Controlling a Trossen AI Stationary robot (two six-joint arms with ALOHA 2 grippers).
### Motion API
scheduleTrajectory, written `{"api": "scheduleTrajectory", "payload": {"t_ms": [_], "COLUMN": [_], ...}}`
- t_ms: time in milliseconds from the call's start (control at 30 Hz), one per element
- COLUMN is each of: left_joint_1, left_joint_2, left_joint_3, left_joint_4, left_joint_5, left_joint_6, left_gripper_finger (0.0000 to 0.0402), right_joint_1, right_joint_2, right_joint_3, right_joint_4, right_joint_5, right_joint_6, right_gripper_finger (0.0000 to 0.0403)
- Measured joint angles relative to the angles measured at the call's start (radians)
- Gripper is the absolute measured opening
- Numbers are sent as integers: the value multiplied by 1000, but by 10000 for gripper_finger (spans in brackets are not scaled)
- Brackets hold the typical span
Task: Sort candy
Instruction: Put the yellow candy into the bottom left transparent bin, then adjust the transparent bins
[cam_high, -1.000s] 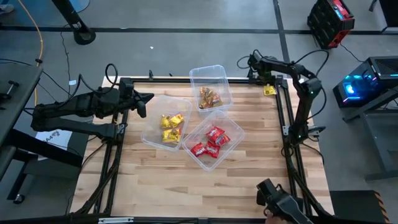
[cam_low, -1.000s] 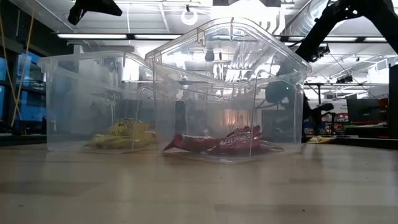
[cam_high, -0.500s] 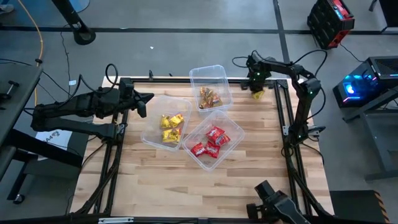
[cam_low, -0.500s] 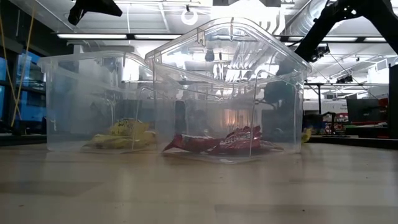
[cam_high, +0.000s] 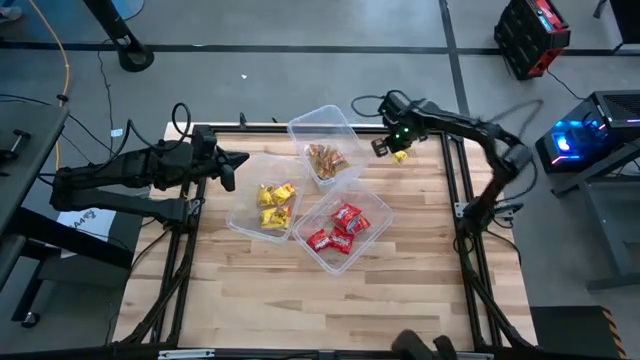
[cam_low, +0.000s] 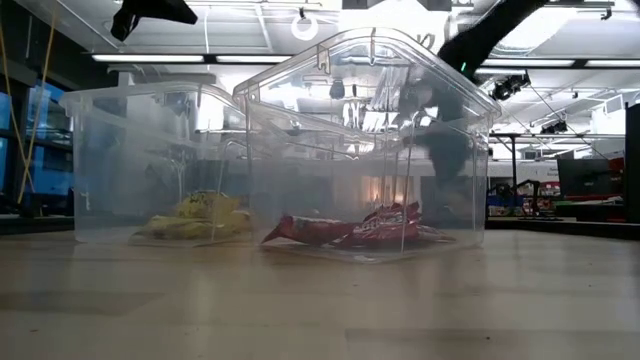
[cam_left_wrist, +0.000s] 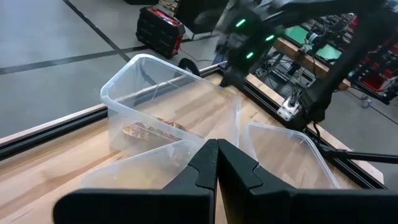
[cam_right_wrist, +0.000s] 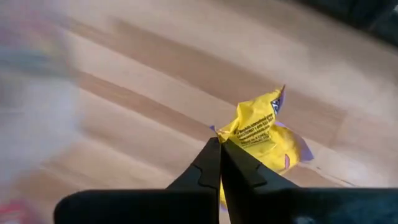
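My right gripper (cam_high: 383, 147) is over the table's far right part, just right of the tub of brown-gold candy (cam_high: 322, 158), and is shut on a yellow candy (cam_right_wrist: 261, 132). From above, the same yellow candy (cam_high: 400, 155) shows beside the fingers. Yellow candies (cam_high: 275, 200) lie in the left tub. Red candies (cam_high: 340, 225) lie in the near tub. My left gripper (cam_high: 237, 160) is shut on nothing and hangs still at the table's left side, pointing at the tubs. My right gripper pinches the yellow candy by one edge of its wrapper (cam_right_wrist: 235, 134) between the tips of its two fingers. The rest of the packet sticks out beyond the fingertips. It seems lifted clear of the wood.
Three clear tubs stand close together mid-table: the far tub (cam_high: 300, 128), the left tub (cam_high: 240, 212) and the near tub (cam_high: 375, 205). Black frame rails (cam_high: 465, 250) run along the table's edges. Bare wood lies toward the near edge.
My right gripper has taken the yellow candy off the table's far right corner and carried it toward the left, to the far tub. That tub, with the brown-gold candy, has slid a little left and turned.
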Motion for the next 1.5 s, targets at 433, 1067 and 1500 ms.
{"api": "scheduleTrajectory", "payload": {"t_ms": [433,1067,1500], "left_joint_1": [0,-1,0], "left_joint_2": [0,-14,-19], "left_joint_3": [0,0,-26], "left_joint_4": [1,-86,-448], "left_joint_5": [-2,52,42], "left_joint_6": [67,68,-131], "left_gripper_finger": [0,0,0], "right_joint_1": [399,704,664], "right_joint_2": [-357,79,56], "right_joint_3": [3,3,4], "right_joint_4": [582,1320,1370], "right_joint_5": [-116,-38,-65], "right_joint_6": [233,547,486], "right_gripper_finger": [0,66,188]}}
